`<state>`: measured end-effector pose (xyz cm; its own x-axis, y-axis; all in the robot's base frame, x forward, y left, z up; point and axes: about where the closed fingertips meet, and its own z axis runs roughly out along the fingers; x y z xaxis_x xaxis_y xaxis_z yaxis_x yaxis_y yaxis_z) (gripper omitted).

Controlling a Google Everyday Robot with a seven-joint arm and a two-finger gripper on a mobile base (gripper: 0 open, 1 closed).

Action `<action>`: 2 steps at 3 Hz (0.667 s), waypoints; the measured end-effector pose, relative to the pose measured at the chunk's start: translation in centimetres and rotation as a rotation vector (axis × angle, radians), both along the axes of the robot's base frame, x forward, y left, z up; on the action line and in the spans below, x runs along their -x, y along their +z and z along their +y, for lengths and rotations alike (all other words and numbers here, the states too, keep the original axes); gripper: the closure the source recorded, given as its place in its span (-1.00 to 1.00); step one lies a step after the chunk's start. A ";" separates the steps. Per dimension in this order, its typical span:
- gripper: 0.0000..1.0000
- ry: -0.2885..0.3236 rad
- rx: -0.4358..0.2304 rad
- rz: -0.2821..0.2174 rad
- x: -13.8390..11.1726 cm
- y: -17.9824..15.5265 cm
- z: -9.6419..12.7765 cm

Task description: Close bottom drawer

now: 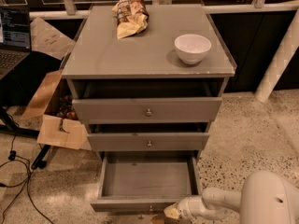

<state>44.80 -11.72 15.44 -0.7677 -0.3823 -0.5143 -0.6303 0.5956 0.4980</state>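
Note:
The bottom drawer (147, 178) is the lowest of three in the grey cabinet (107, 55). It stands pulled far out, and its inside is empty. Its front panel (126, 204) runs along the bottom of the camera view. My gripper (171, 213) is at the bottom edge of the view, right of centre, at the right part of that front panel. The white arm (219, 202) reaches in from the lower right corner.
The top drawer (147, 110) and middle drawer (148, 142) stand slightly open. A chip bag (131, 14) and a white bowl (192, 48) are on the cabinet top. A cardboard box (56, 125), laptop (14, 31) and cables (18, 176) lie left. A white post (280, 59) stands right.

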 end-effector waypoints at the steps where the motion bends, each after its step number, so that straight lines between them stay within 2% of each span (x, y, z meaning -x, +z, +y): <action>1: 1.00 -0.003 0.004 -0.005 -0.5 -0.1 0.0; 2: 1.00 -0.010 0.012 -0.035 -2.1 0.3 0.0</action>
<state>46.89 -11.69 15.70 -0.7530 -0.3809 -0.5365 -0.6413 0.6074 0.4688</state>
